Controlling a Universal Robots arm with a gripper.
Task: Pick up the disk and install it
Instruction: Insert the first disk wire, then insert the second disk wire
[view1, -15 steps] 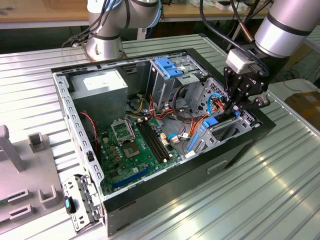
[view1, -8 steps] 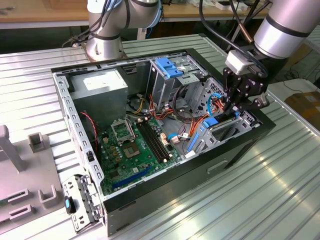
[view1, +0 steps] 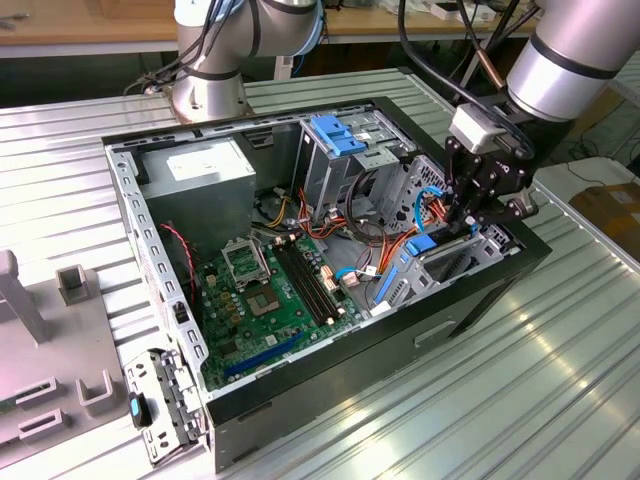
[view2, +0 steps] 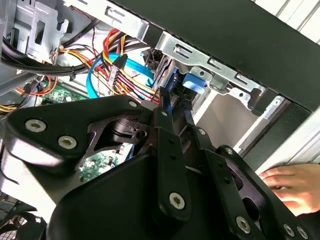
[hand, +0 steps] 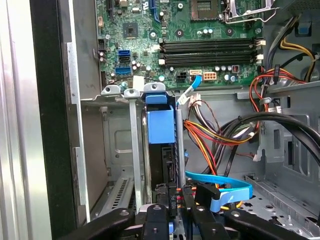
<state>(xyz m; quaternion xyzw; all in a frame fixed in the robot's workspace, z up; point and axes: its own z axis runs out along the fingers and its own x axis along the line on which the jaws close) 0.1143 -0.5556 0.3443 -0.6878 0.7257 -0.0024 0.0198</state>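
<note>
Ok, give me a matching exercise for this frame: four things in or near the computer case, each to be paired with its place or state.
Things:
1. disk
2. power supply
3. motherboard
4. person's hand

Places or states:
A. green, flat on the case floor
B. outside the case, beside its black wall
C. on edge in the metal bay, between the fingers
D. grey box in a corner of the case, toward the exterior view's left

Pairs: 1-C, 2-D, 3-A, 4-B

The flat metal disk with bright blue plastic side rails (hand: 161, 125) stands on edge inside a silver metal drive bay at the front corner of the open black computer case. In the exterior view its blue rail (view1: 420, 243) shows just beside the case's front wall.
</note>
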